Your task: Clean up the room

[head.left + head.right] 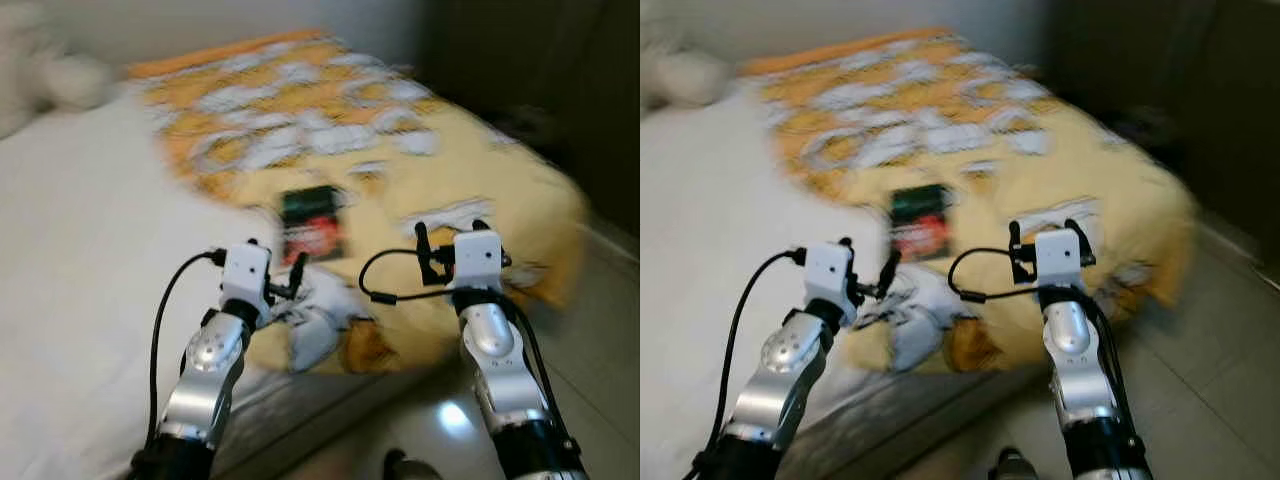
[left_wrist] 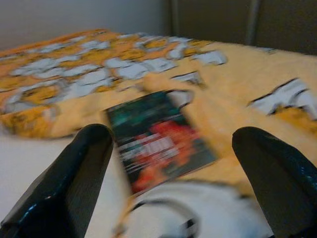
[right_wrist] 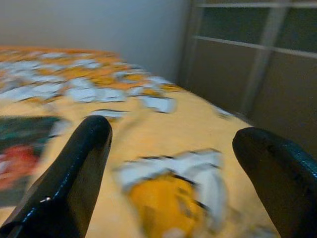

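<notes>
- Left eye view, blurred as though the head is moving: a bed (image 1: 80, 230) takes the left and centre of the frame, its white sheet bare at the left and a yellow-and-orange blanket (image 1: 420, 190) with white patches spread over the centre and right, hanging over the bed's near corner toward the tiled floor (image 1: 590, 330) at lower right.
- Centre of the frame — a dark book (image 1: 312, 224), or a flat packet, with a green top and a red patch lies flat on the blanket just beside the blanket's left edge. It looks like the loose thing to be tidied; the print is too smeared to read.
- Left claw (image 1: 284, 285) sits at lower centre-left, just short of the book and pointed at it. In the left wrist view its fingers (image 2: 74, 183) are spread wide with the book (image 2: 158, 141) between them and farther off — nothing is gripped, so this reads as lining up for a reach.
- Right claw (image 1: 448, 240) is raised at lower centre-right over the blanket, to the right of the book. The right wrist view shows its fingers (image 3: 69, 178) spread too, holding nothing, aimed along the blanket (image 3: 163, 148) at a dark wall; likely only held ready.
- Upper left corner: a pale, soft shape (image 1: 60, 80), perhaps a pillow.
- Judgement: the tidying is barely begun; the book is untouched.
</notes>
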Motion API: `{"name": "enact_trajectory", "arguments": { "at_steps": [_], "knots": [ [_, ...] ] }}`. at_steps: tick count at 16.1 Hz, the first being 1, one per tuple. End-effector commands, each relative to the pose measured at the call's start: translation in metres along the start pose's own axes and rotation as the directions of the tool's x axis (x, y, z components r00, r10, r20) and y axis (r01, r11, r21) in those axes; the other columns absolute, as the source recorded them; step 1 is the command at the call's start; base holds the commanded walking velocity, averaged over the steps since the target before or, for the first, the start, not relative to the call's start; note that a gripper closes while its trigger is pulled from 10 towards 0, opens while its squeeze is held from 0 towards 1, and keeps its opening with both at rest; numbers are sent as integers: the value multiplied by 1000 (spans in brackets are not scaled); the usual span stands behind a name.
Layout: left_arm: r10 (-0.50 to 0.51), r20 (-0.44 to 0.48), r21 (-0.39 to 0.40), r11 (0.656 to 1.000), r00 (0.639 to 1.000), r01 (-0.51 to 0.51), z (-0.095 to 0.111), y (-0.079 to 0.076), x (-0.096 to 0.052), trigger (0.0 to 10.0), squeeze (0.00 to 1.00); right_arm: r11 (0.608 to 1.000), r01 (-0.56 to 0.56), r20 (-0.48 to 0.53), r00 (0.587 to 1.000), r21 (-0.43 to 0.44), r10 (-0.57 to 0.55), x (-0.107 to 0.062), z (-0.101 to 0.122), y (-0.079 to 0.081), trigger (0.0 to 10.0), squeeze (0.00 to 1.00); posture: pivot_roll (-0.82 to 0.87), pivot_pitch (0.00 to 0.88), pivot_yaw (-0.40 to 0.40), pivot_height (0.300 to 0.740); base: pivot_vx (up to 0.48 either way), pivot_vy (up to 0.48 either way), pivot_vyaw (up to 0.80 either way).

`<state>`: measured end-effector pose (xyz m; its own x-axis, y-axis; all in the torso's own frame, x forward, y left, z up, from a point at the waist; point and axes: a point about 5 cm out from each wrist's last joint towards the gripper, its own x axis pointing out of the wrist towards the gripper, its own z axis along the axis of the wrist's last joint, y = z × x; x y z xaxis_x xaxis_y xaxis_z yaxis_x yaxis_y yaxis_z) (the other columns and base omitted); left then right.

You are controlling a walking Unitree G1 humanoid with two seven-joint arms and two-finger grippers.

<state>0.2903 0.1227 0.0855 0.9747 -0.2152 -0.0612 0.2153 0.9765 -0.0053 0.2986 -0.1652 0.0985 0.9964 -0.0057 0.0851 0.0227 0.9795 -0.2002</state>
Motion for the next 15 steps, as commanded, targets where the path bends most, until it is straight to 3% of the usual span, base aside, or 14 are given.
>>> {"name": "enact_trajectory", "arguments": {
  "at_steps": [1, 3, 5, 8, 12, 15],
  "knots": [
    [96, -15, -66, 993, 995, -97, 1, 10, 4, 10000, 0, 998, 11, 16, 1000, 57, -12, -4, 2, -3, 10000, 0, -155, 0, 117, 740, 0, 0, -613],
    [195, 17, -93, 977, 981, -193, 3, 28, -10, 10000, 0, 992, 30, -50, 998, 122, -24, -22, -19, -19, 10000, 0, -163, 0, 115, 740, 0, 0, -644],
    [216, 33, -56, 975, 976, -214, 4, 33, -18, 10000, 0, 994, 15, -75, 997, 107, -7, -27, -24, -19, 10000, 0, -163, 0, 119, 740, 0, 0, -634],
    [266, 22, -49, 963, 964, -265, 2, 34, -15, 10000, 0, 993, -56, -49, 997, 107, 62, -16, -16, -2, 10000, 0, -160, 0, 122, 740, 0, 0, 0],
    [273, 22, -22, 962, 962, -273, 5, 35, -12, 10000, 0, 990, -90, -38, 995, 106, 94, -11, -13, 2, 10000, 0, -154, 0, 121, 740, 0, 0, 0],
    [217, 43, -36, 976, 975, -216, 10, 30, -9, 10000, 0, 990, -104, -26, 994, 99, 107, -5, -9, 5, 10000, 0, -157, 0, 124, 740, 441, 0, 0]
  ]
}}
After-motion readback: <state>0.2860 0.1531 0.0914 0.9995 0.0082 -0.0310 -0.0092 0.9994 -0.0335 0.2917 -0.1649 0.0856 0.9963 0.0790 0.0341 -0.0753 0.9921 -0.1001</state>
